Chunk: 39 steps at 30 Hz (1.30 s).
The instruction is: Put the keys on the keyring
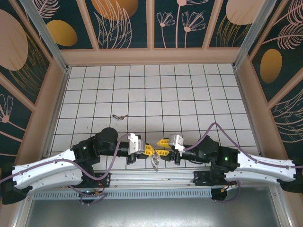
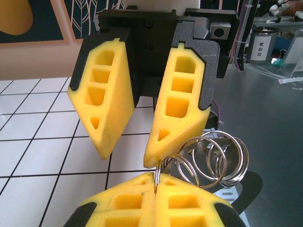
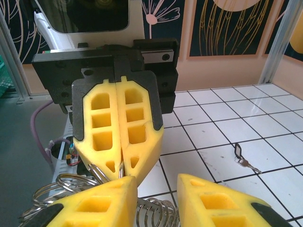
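The keyring (image 2: pixel 215 158) is a bunch of silver wire rings hanging between the two arms, seen in the top view as a small cluster (image 1: pixel 155 161). My left gripper (image 2: pixel 155 182) is shut on one ring's edge, and in the right wrist view it (image 3: pixel 121 171) pinches that wire. My right gripper (image 3: pixel 156 180) faces it with jaws apart and nothing between them. One of its fingertips (image 2: pixel 154 158) touches the top of the pinched ring. One key (image 3: pixel 244 158), dark-headed with a thin metal shaft, lies on the white tiles (image 1: pixel 118 116), far from both grippers.
The tiled floor (image 1: pixel 189 94) is ringed by low beige walls (image 1: pixel 151 56). Both arms lie along the near edge by a metal rail (image 1: pixel 151 177). A purple cable (image 1: pixel 222 130) arcs over the right arm.
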Available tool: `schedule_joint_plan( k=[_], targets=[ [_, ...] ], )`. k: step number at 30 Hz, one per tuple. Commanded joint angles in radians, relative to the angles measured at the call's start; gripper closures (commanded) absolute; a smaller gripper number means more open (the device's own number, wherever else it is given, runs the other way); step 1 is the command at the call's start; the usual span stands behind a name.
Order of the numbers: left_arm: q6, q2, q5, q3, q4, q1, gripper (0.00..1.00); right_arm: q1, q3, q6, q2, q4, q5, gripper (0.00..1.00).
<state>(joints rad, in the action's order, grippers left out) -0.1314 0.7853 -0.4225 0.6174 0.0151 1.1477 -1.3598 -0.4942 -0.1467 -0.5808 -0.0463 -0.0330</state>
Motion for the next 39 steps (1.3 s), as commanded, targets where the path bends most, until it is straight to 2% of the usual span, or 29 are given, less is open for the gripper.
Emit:
schedule_joint_plan(
  k=[1, 30, 39],
  targets=[
    [-0.017, -0.01, 0.08, 0.034, -0.077, -0.008, 1.0, -0.01, -0.029, 0.01, -0.009, 0.01, -0.115, 0.7],
    [-0.003, -0.046, 0.128, 0.005, -0.095, -0.009, 1.0, -0.01, -0.023, 0.004, -0.018, 0.003, -0.143, 0.71],
    [-0.004, -0.035, 0.106, 0.002, -0.095, -0.009, 1.0, -0.01, -0.014, -0.006, -0.008, -0.015, -0.096, 0.73]
  ],
)
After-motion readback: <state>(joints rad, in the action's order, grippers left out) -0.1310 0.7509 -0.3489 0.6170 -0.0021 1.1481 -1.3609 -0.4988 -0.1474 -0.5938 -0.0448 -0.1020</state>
